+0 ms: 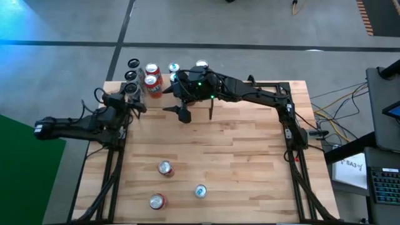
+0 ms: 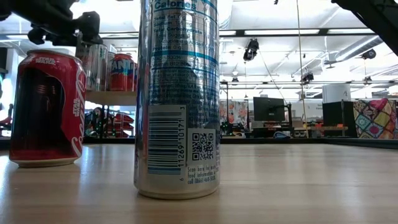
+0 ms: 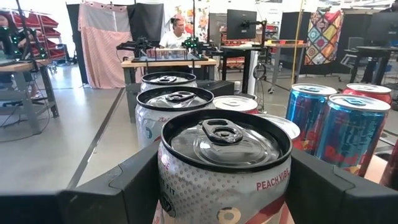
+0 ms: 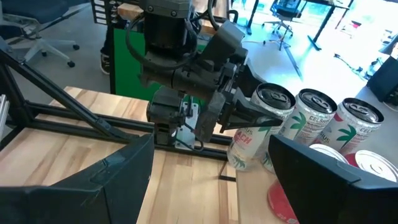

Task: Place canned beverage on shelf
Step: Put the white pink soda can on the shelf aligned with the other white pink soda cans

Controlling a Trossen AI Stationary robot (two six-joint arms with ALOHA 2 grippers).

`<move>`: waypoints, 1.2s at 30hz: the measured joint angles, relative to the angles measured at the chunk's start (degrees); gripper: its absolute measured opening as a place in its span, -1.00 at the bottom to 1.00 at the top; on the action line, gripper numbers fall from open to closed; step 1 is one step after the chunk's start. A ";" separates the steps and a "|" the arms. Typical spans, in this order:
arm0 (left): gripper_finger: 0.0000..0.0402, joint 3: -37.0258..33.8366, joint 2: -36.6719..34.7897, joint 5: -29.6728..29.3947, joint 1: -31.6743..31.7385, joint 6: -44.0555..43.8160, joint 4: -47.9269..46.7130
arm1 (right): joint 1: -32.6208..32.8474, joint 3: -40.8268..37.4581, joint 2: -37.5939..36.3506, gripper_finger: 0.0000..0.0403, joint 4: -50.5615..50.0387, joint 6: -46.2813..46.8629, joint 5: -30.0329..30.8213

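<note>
Three cans are standing apart on the near tabletop: two red (image 1: pixel 165 167) (image 1: pixel 157 200), one blue-and-silver (image 1: pixel 200 191). The left gripper (image 1: pixel 131 91) is clamping an upright silver peach-labelled can (image 3: pixel 225 168), long axis vertical, at the light wooden shelf's (image 2: pixel 112 97) left end beside eight shelved cans. The right gripper (image 1: pixel 197 112) is hanging spread apart nearby.

The butcher-block worktop (image 1: pixel 237 150) stands on a grey concrete floor (image 1: pixel 250 25) marked with dark lines. Off its right edge, cables trail toward a desk with a keyboard (image 1: pixel 382 185). Across the far edge lies an open hall under bright ceiling strip lights (image 2: pixel 292 32), with a dark monitor (image 2: pixel 268 108), a patterned quilt (image 2: pixel 374 118), a pink curtain (image 3: pixel 102 43), and a person seated at a wooden bench (image 3: pixel 168 61).
</note>
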 joint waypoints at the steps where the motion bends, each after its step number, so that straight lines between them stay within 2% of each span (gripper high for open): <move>1: 0.29 0.00 0.12 -0.02 0.20 -0.05 0.00 | 0.00 0.00 0.00 0.52 0.00 0.00 -0.02; 36: 0.30 0.00 1.57 -0.04 4.91 -2.77 0.07 | 0.59 0.00 0.00 0.52 -0.24 -0.44 -0.04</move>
